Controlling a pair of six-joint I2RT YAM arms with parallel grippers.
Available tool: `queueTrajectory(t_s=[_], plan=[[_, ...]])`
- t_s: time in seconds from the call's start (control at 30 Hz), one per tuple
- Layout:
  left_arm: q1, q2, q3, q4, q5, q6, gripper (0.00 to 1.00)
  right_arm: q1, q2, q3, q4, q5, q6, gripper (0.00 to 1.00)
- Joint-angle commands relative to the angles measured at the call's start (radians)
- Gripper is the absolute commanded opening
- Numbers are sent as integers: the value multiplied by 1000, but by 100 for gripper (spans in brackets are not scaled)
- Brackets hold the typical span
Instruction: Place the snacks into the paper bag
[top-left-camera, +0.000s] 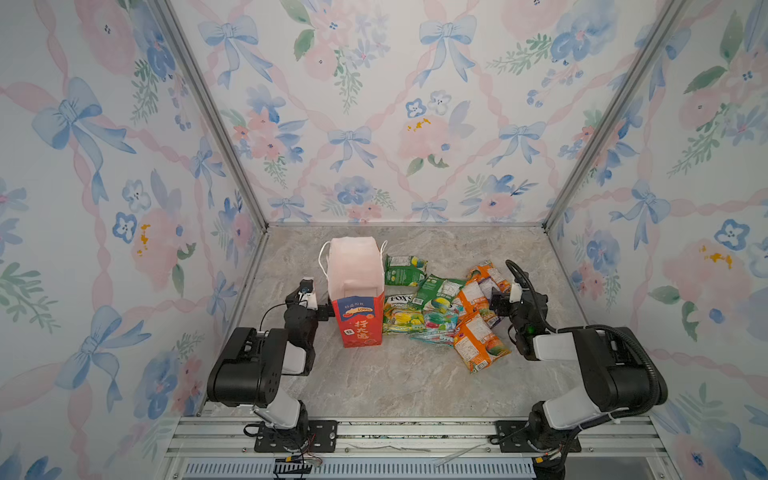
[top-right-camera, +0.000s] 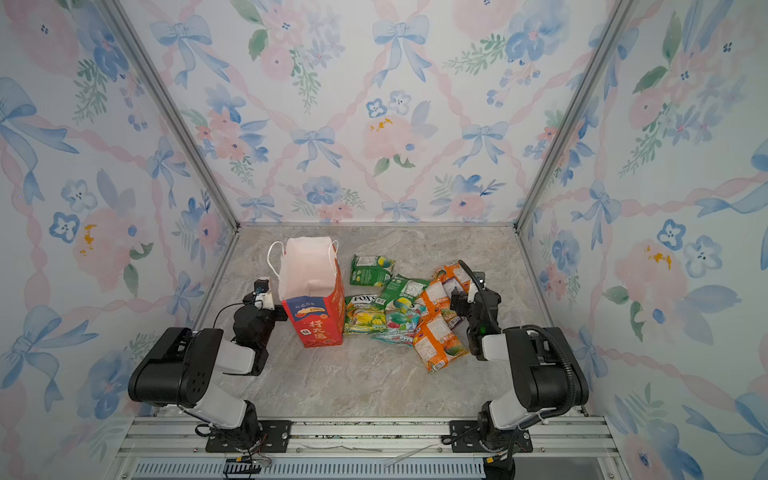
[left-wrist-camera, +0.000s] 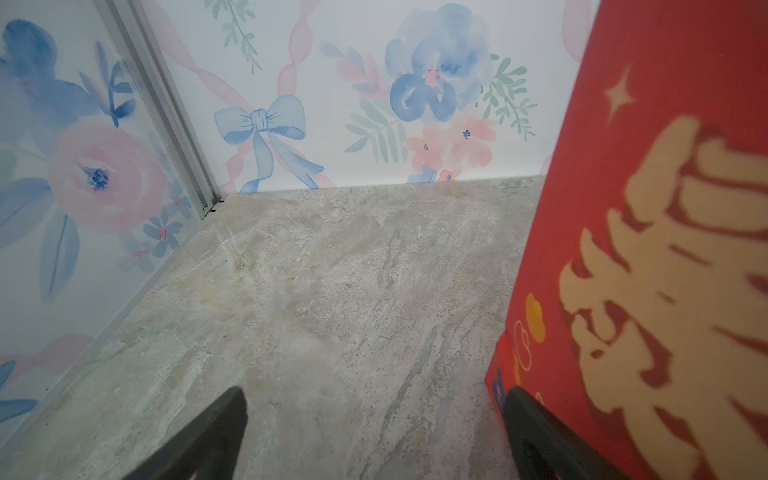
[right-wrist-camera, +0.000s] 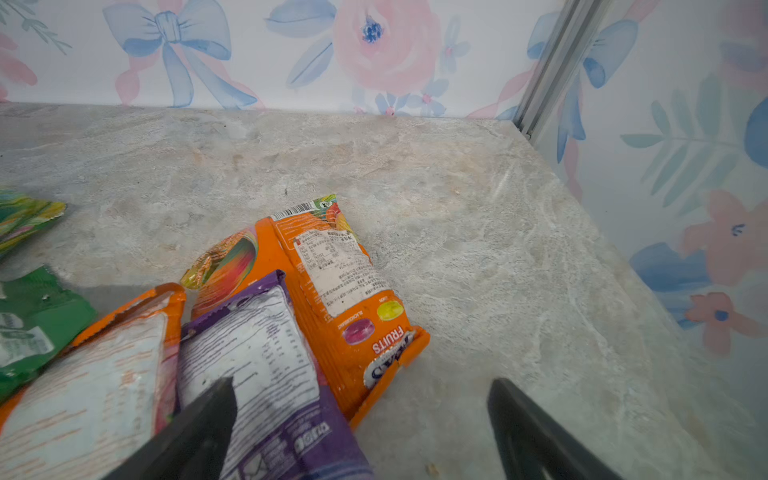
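Our left gripper (left-wrist-camera: 376, 392) stood wide open with nothing between its jaws, and our right gripper (right-wrist-camera: 362, 382) was spread just as wide, likewise empty. We saw the paper bag (top-left-camera: 359, 324) standing upright, its long axis vertical, its open mouth pointing up and showing the white inside, its printed red front turned toward the arm bases. Right of it the snacks (top-left-camera: 440, 307) lay flat in a loose, overlapping heap: a green packet (top-left-camera: 405, 270) at the far side lay with its long axis roughly crosswise, while the nearest orange packet (top-left-camera: 478, 343) ran mostly near-to-far, tilted a little. Bag and snacks rested on a grey, marble-patterned table (top-left-camera: 395, 382), closed in on three sides by walls (top-left-camera: 374, 104) papered with blue bows and pink flowers, and a metal rail (top-left-camera: 415, 432) along the near edge carried both arm bases. The bag stood just beside the left gripper, on its right; in the left wrist view one finger (left-wrist-camera: 536, 436) sat at the bag's bottom corner, and we could not tell whether it touched. The heap lay between the bag and the right gripper, which was at the heap's right edge: in the right wrist view one finger (right-wrist-camera: 199, 424) hung over a purple packet (right-wrist-camera: 257, 332), the other over bare table, with a FRUITS packet (right-wrist-camera: 345, 291) just beyond.
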Motion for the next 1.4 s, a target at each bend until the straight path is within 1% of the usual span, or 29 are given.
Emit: queueTrajectory(t_s=[0.0, 0.67, 0.7, 0.8, 0.93, 1.03, 1.13, 1.23, 1.3, 1.37], plan=[[5, 0, -3, 2, 9, 14, 98, -5, -3, 15, 10, -6, 9, 97], [16, 1, 2, -6, 23, 6, 98, -6, -4, 15, 11, -6, 10, 97], [15, 1, 2, -5, 8, 2, 98, -5, -3, 15, 11, -6, 9, 97], [2, 1, 2, -4, -96, -18, 98, -3, -3, 12, 14, 3, 8, 97], [1, -5, -22, 40, -106, -23, 98, 5, -3, 9, 22, 21, 4, 97], [1, -49, -37, 34, -130, -32, 98, 9, -4, 10, 20, 31, 4, 96], [1, -120, -52, 2, -148, -36, 98, 11, -31, 36, -49, 52, 9, 96], [0, -226, -73, -47, -186, -49, 98, 15, -74, 85, -165, 58, 3, 96], [2, -314, -75, -107, -201, -63, 98, 24, -109, 151, -311, 59, -6, 97], [2, -401, -59, -193, -194, -80, 98, 31, -141, 227, -452, 62, -4, 97]])
